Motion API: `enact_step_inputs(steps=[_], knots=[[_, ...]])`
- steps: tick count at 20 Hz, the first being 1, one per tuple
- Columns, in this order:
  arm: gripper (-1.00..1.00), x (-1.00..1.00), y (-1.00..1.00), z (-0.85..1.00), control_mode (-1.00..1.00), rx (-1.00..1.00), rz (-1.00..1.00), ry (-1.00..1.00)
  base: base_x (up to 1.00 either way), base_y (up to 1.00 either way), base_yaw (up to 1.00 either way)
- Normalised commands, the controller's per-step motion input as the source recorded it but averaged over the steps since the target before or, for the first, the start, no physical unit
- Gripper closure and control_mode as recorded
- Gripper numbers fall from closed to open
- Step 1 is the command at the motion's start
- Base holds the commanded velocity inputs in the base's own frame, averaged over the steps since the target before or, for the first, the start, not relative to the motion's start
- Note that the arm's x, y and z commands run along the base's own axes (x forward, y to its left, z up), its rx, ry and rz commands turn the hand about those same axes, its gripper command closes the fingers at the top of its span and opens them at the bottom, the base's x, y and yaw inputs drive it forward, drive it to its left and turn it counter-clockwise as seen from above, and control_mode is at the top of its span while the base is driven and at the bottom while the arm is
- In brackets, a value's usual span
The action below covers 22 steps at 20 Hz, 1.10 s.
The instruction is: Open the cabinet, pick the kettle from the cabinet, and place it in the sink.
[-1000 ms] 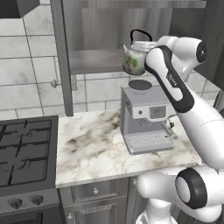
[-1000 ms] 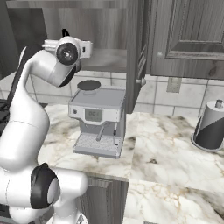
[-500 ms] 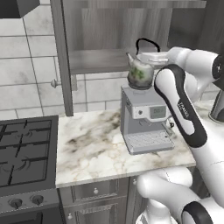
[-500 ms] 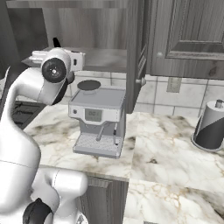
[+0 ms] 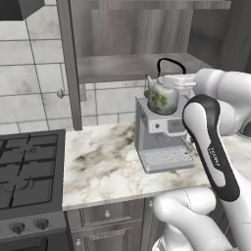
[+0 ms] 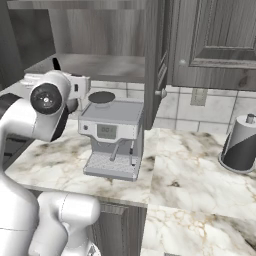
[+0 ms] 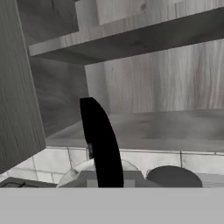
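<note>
Already out of the cabinet (image 5: 147, 44) half a second ago, the kettle (image 5: 161, 94) now hangs in front of the lower shelf's edge, lower and farther toward the arm's right than it was. It is a small round silvery kettle with a mottled green patch, and it hangs in front and to the left of the boxy grey coffee machine (image 5: 162, 135); whether they touch I cannot tell. The gripper (image 5: 172, 80) is clamped shut on the kettle's thin black arched handle (image 7: 100, 140), which runs up the middle of the hand view between the finger tips, with the pale lid (image 7: 83, 173) below it. Behind the gripper the cabinet's lower shelf (image 7: 157, 127) lies bare, and an upper shelf (image 7: 131, 37) crosses above. To the gripper's left an open cabinet door (image 5: 68, 63) stands edge-on. Below it spreads the marble counter (image 5: 103, 166), and farther left the black gas stove (image 5: 27, 171). Well to the gripper's right, a dark canister (image 6: 241, 144) stands on the counter.
</note>
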Motion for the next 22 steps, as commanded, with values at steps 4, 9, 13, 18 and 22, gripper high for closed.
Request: enact_step_inputs(steps=[4,9,13,18,22], knots=[[1.00,-0.11,0.01,-0.31,-1.00,-0.07,0.00,0.27,0.00,0.00,0.00],[1.00,-0.11,0.00,-0.26,-1.00,0.00,0.01,0.15,0.00,0.00,0.00],[1.00,-0.30,0.00,-0.28,-1.00,0.02,0.01,-0.03,0.00,0.00,0.00],[1.00,-0.27,0.01,-0.24,-1.00,0.00,0.00,-0.08,0.00,0.00,0.00],[1.00,-0.04,0.02,-0.03,-1.00,0.02,0.00,-0.01,0.00,0.00,0.00]])
